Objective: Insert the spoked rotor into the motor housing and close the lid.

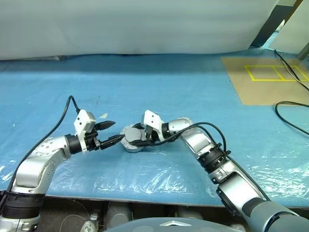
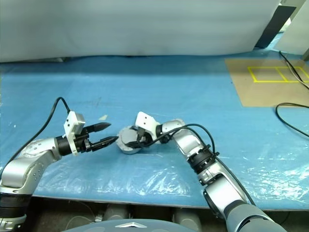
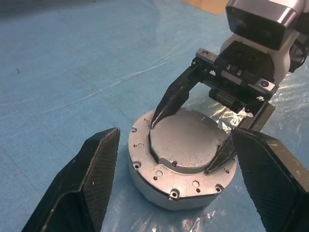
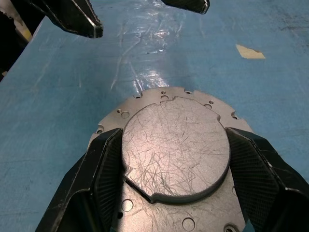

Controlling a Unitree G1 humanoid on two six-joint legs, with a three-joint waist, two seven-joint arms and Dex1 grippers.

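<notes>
Left eye view was read from the robot's left to its right. The left gripper [image 1: 109, 132] was held just left of the housing [image 1: 133, 143], its jaws spread wide and holding nothing, with the tips near the rim but apart from it. The housing was held up off the blue table cover [image 1: 193, 87] by the right gripper, tilted, near the front edge between the two arms. Its top was seen covered by a scratched grey plate, taken to be the lid [image 4: 175, 154]; no spokes or windings were visible. The right gripper [image 3: 193, 130] reached over from the right, and its fingers [image 4: 104, 169] were set against opposite edges of the raised lid. The right arm was judged the nearer for any pressing or seating of the lid.
</notes>
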